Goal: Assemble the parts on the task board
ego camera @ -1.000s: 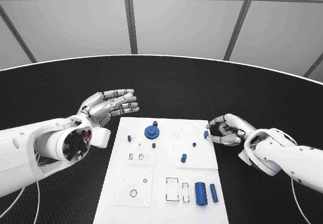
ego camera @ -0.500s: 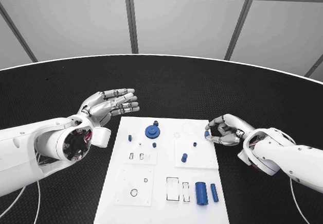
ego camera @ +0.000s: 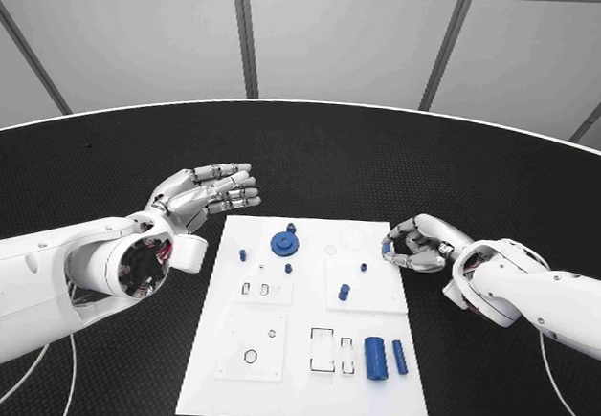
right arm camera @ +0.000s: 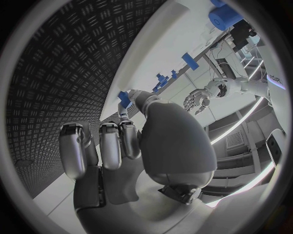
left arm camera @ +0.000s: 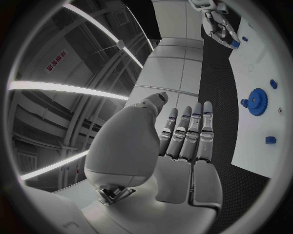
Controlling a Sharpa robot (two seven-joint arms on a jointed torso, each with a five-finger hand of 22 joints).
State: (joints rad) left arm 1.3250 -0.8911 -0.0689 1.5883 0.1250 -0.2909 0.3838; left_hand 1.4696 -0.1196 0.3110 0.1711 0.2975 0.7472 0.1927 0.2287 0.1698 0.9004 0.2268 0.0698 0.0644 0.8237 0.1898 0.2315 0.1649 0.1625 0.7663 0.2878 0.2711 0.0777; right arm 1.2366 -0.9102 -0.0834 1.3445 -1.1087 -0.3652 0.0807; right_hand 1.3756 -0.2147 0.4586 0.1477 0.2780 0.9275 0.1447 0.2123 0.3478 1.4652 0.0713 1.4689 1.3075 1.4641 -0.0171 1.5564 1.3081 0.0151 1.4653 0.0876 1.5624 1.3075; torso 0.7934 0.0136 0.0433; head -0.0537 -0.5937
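Observation:
The white task board (ego camera: 303, 381) lies mid-table. On it are a blue gear (ego camera: 283, 244), small blue pegs (ego camera: 344, 292) and two blue cylinders (ego camera: 373, 358) near the front right. My right hand (ego camera: 416, 243) hovers at the board's far right edge, fingers curled, and pinches a small blue part (ego camera: 385, 247) between thumb and fingertip. The same part (right arm camera: 124, 99) shows at its fingertips in the right wrist view. My left hand (ego camera: 205, 194) floats open just beyond the board's far left corner, fingers straight and holding nothing. The left wrist view has the left hand (left arm camera: 183, 146) beside the gear (left arm camera: 256, 101).
Empty rectangular and round recesses (ego camera: 321, 349) mark the board's front half. The black textured table (ego camera: 96, 175) surrounds the board, with its white rim (ego camera: 58, 119) curving at the back.

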